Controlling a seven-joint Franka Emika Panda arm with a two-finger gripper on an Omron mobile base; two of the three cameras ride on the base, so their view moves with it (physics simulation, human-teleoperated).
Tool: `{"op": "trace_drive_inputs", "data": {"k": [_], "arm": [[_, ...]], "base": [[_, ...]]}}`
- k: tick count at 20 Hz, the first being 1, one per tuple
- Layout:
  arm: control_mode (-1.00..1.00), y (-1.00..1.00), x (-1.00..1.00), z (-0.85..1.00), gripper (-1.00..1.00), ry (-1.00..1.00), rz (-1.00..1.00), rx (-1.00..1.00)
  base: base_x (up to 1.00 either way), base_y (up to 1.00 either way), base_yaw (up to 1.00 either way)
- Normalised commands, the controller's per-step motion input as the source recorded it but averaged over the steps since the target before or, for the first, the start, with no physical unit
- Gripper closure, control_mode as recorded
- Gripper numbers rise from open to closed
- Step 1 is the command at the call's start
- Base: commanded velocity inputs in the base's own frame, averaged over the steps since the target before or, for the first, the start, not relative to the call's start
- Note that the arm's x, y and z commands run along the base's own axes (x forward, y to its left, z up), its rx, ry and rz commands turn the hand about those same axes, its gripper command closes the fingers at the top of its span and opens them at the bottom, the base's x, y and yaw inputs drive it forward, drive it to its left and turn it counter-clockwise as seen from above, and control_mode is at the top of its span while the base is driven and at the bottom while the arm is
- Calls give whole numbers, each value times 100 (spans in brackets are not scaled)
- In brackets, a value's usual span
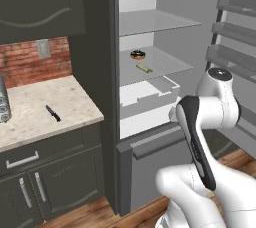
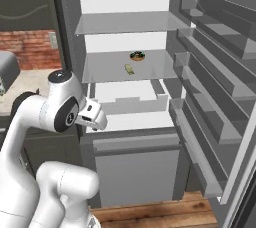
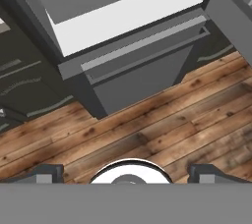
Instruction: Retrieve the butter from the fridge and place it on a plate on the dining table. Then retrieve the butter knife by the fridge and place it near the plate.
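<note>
Hanging low in front of the fridge (image 2: 130,162), the pincer (image 3: 126,173) pointed down at the plank floor (image 3: 162,129) with its two tips spread as wide as they go and nothing between them. Directly ahead of it stood the closed grey lower drawer (image 3: 138,70), and just above that the white bottom shelf (image 3: 128,21) of the open compartment.

Well above and beyond the pincer, the butter (image 2: 129,69) lay on the middle glass shelf (image 2: 110,74), near its front edge. Just behind it sat a small round dark item (image 2: 137,55), too small to identify. Door racks (image 2: 210,97) stood open to one side.

Far off to the other side, the knife (image 1: 53,113) lay on the counter (image 1: 50,107) beside the fridge, apart from everything else.

Risks noted: the pincer must rise a long way and reach inward, so the hand or forearm could strike the shelf edge or bin (image 2: 130,99) below it. The butter is small; a poorly centred approach could push it back into the round item or off the shelf.
</note>
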Motion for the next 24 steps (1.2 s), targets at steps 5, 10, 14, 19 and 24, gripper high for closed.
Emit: {"op": "trace_drive_inputs", "data": {"k": [5,10,14,19,24], "arm": [[-100,0,0,3,-100,0,1,0],[100,0,2,4,-100,0,1,0],[100,0,0,0,-100,0,0,0],[100,0,0,0,-100,0,0,0],[100,0,0,0,-100,0,0,0]], "base": [[0,0,0],[11,0,8],[22,-8,14],[36,-29,17],[62,-18,11]]}}
